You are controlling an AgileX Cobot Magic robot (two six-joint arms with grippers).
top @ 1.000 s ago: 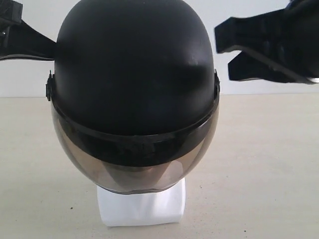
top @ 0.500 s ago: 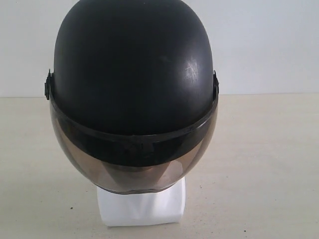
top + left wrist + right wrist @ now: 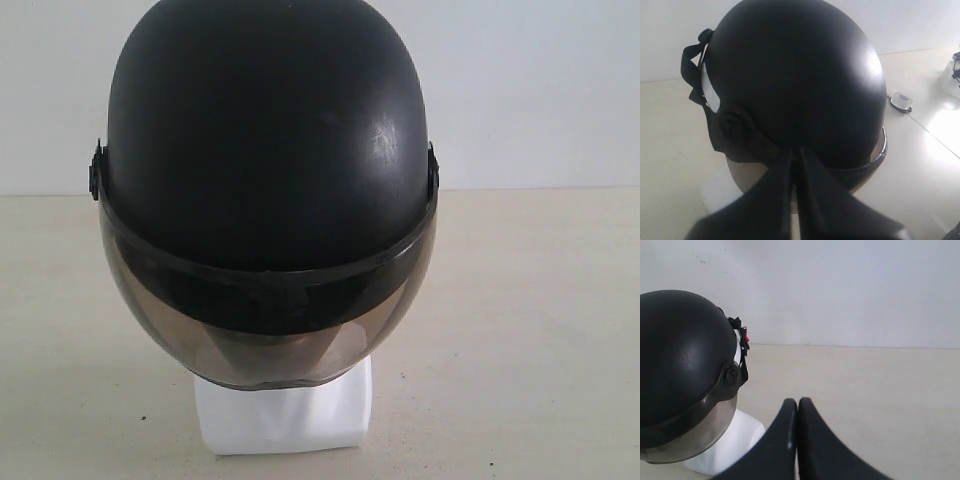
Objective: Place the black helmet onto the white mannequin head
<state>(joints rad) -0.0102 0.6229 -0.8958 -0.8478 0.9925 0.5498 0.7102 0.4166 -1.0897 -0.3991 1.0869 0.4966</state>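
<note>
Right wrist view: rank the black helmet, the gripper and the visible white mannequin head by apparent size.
1. black helmet
2. right gripper, though nearness to the camera inflates it
3. white mannequin head, mostly covered

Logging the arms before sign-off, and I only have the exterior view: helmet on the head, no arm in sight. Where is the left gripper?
Observer: Left gripper is shut, tips at the helmet lower rim; contact unclear.
Operator: And the right one?
Observer: Right gripper is shut, empty, clear of the helmet's side.
Operator: Anything else around?
Observer: A small round white object lies apart from the helmet.
</note>
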